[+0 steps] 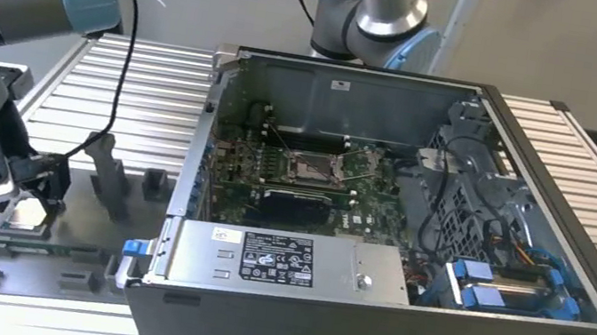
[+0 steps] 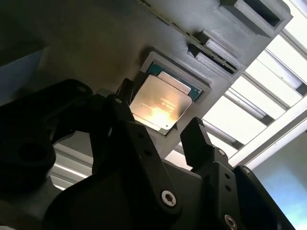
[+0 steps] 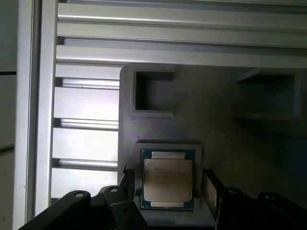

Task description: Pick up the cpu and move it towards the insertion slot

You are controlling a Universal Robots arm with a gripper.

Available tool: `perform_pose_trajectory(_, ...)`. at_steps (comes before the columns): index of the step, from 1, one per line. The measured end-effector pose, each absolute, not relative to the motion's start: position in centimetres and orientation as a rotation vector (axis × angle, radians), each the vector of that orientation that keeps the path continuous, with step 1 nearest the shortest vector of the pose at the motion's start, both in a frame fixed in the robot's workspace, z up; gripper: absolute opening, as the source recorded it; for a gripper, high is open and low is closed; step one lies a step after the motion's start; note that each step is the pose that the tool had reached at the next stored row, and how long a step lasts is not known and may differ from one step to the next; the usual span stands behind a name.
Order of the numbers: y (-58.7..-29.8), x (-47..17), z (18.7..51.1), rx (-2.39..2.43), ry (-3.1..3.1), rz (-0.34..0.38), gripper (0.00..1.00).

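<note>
over on the exterior view's left, well apart from the open computer case [image 1: 578, 221], i have the gripper [image 1: 20, 197] low over the grey fixture [image 1: 56, 260]. this is the pick-up step, as i judge it: the cpu [image 3: 168, 179] lies flat in its square recess in the fixture, metal top up, not lifted. in both wrist views the two black fingers [image 2: 125, 96] stand one to each side of the chip, spread apart with a gap to its edges, gripping nothing. the insertion slot [image 1: 311, 167] sits far off on the green motherboard [image 1: 368, 219] inside the case, so none of the carry is done. closing on the chip calls, i think, for fingers square to its thin edges and low enough to catch them, or it could tip in the recess. the arm reaches in from the exterior view's left, wrist turned straight down over the fixture.
</note>
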State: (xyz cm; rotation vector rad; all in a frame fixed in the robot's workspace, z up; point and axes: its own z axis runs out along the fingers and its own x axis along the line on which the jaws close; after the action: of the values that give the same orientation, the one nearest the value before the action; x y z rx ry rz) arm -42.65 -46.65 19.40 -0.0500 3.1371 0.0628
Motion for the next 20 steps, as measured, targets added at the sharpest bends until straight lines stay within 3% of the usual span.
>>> perform_pose_trajectory(20,-46.65,-42.65,18.61,-0.065,3.137,0.063,1.00)
